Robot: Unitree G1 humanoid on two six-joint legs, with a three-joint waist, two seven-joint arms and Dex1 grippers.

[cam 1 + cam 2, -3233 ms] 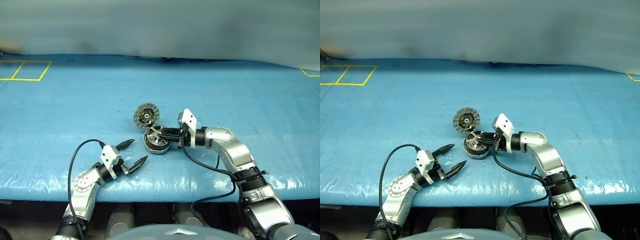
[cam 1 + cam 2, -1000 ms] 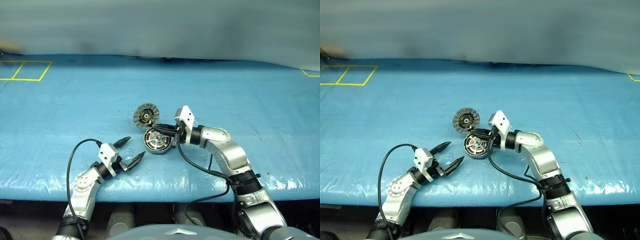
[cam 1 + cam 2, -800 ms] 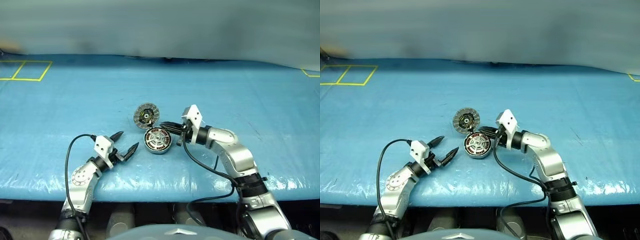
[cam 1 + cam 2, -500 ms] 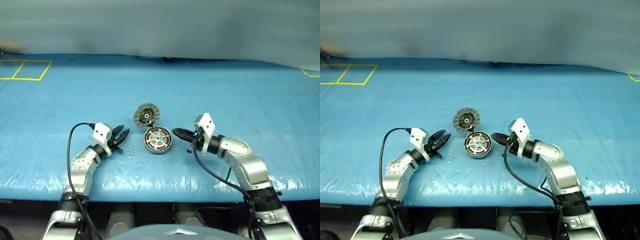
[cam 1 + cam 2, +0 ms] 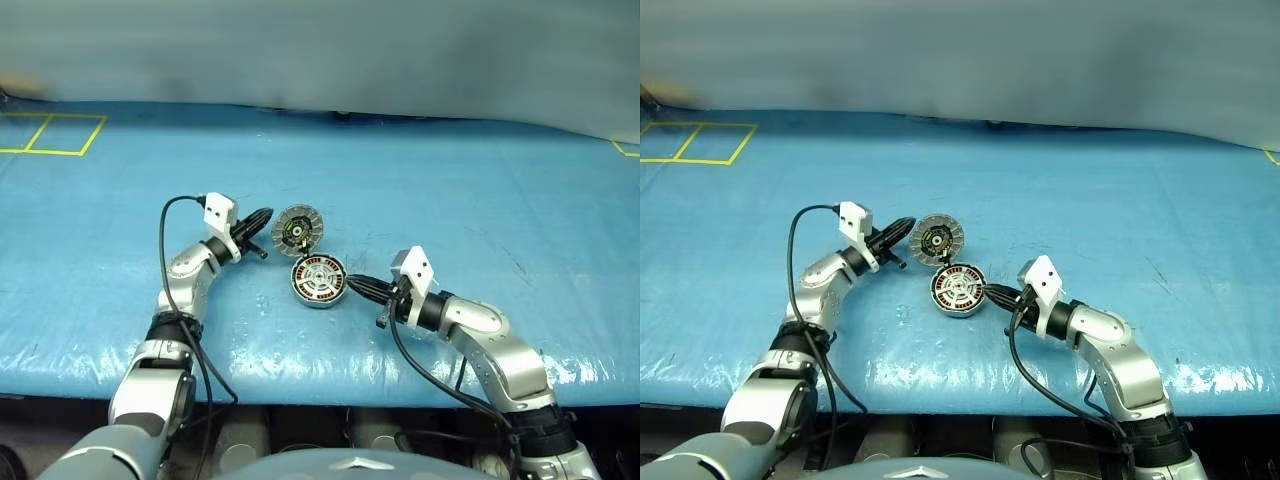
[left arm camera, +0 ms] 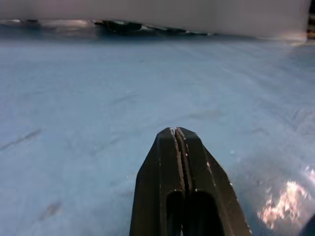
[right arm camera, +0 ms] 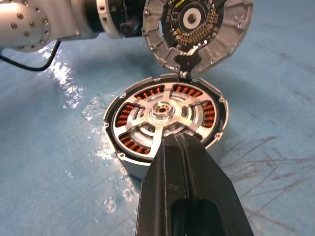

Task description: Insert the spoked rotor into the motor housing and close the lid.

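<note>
Grey lid [image 5: 296, 227] stands open behind the motor housing [image 5: 319, 281], spoked rotor [image 7: 166, 116] seated inside. Left hand [image 5: 262, 218], fingers pressed together, is just beside the lid; right hand [image 5: 356, 285], likewise pressed together, is beside the housing.

Silver jointed arms, black pincer fingers [image 7: 187, 196], white wrist blocks, black cables

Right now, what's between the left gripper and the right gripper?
In the left eye view, the open lid and the motor housing, spoked rotor seated inside, lie between the left gripper and right gripper.
</note>
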